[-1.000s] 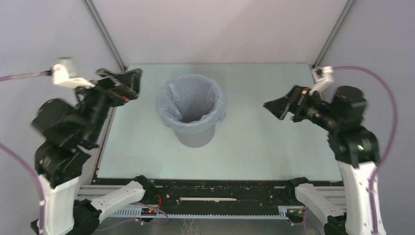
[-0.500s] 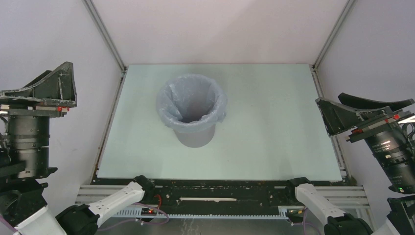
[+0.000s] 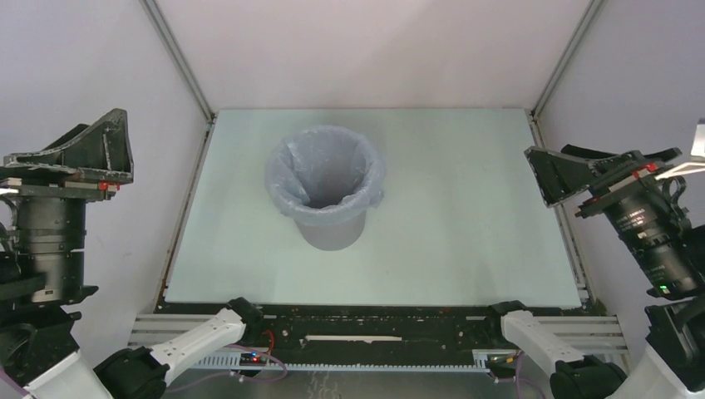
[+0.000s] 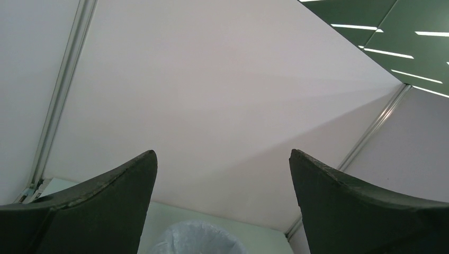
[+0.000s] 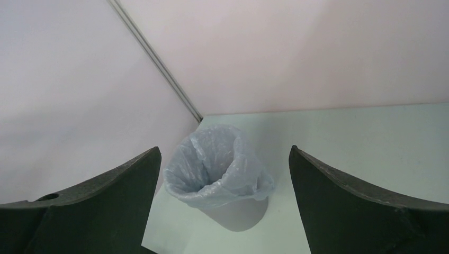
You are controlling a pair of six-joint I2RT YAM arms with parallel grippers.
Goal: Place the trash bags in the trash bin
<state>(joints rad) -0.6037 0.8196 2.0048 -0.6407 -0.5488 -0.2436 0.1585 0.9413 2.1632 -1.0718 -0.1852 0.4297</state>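
At the near edge, a black mounting rail (image 3: 366,320) carries the white base links of both arms (image 3: 199,337). Up the left side, the left gripper (image 4: 222,159) is raised off to the side of the table. Its dark wedge-shaped fingers (image 4: 100,206) are spread wide with nothing between them, and it is tilted up at the wall. On the right side, the right gripper (image 3: 553,160) is also raised, past the table's right edge. Its jaws are wide apart and empty, aimed in toward the middle.

Further in lies the pale green flat tabletop (image 3: 465,233). Near its centre, slightly left, the plain grey round plastic bin (image 3: 332,231) stands upright, well apart from both grippers.

The thin pale blue translucent film bag (image 3: 324,170) sits inside the bin as a liner. It is wrinkly, its mouth is open, and its top edge is folded out over the rim and hangs partway down the outer wall. The grey wall shows below the film.

Beyond that, a plain white back wall (image 3: 366,50) has slanted aluminium frame posts (image 3: 179,62) at the corners.
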